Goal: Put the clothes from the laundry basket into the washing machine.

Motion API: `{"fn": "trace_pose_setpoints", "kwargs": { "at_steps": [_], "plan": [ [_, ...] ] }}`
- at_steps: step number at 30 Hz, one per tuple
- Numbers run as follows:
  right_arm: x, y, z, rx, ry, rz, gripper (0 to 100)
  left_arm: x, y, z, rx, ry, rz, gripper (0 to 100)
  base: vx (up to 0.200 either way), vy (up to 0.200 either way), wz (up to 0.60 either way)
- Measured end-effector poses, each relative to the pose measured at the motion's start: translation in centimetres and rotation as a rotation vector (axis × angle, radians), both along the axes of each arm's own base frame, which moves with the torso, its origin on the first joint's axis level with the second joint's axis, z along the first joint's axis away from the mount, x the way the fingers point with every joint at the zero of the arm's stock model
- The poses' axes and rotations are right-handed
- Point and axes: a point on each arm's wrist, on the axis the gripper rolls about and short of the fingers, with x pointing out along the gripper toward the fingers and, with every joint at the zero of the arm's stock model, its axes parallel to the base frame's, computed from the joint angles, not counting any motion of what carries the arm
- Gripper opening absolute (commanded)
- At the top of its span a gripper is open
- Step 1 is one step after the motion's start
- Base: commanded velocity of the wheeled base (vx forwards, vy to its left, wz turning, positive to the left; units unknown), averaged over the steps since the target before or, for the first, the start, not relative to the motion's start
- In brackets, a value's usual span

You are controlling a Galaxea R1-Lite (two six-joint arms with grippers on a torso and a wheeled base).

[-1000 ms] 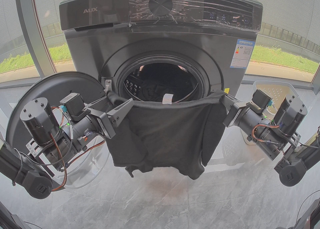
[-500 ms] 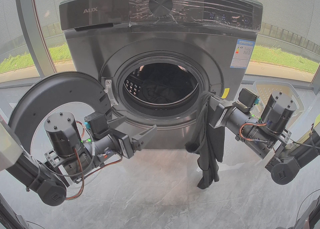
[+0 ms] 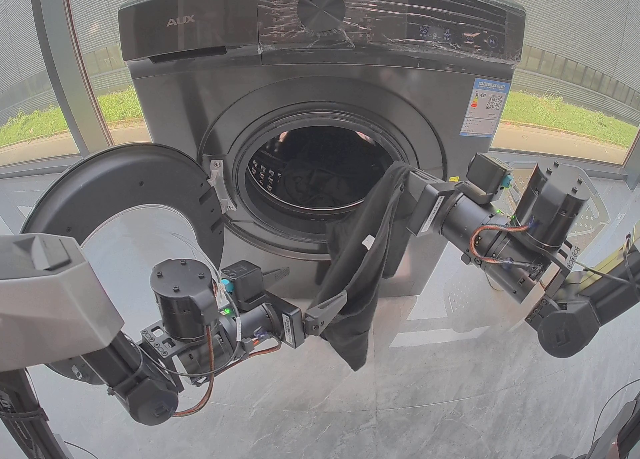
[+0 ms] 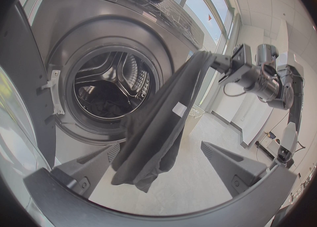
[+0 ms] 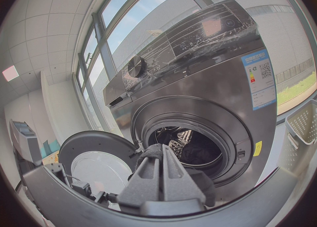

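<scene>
The round washer door point(image 3: 120, 187) stood swung open on the left side of the washing machine point(image 3: 320, 80). Low in front of the machine, the left gripper point(image 4: 160, 145) had its fingers spread wide, and the lower folds of a dark garment point(image 3: 363, 260) hung between them; whether cloth and fingers touched could not be told. The garment draped slantwise across the lower right of the drum opening point(image 3: 320, 167), where other dark clothes lay inside. Its top was pinched in the right gripper point(image 3: 407, 190), whose fingers were pressed together on the cloth just beside the opening's right rim. The laundry basket point(image 5: 303, 122) stood right of the machine.
</scene>
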Motion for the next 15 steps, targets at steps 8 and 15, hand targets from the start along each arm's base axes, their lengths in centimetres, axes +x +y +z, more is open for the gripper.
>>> {"fn": "trace_pose_setpoints", "kwargs": {
  "at_steps": [8, 15],
  "plan": [
    [-0.1, 1.2, 1.4, 0.012, -0.017, 0.033, 0, 1.6, -0.5, -2.3, 0.008, 0.006, 0.02, 100, 0.0, 0.0, 0.0],
    [-0.2, 1.7, 2.0, 0.024, -0.033, 0.048, 0, 2.9, 0.0, -2.7, -0.003, -0.009, 0.055, 100, 0.0, 0.0, 0.0]
  ]
}}
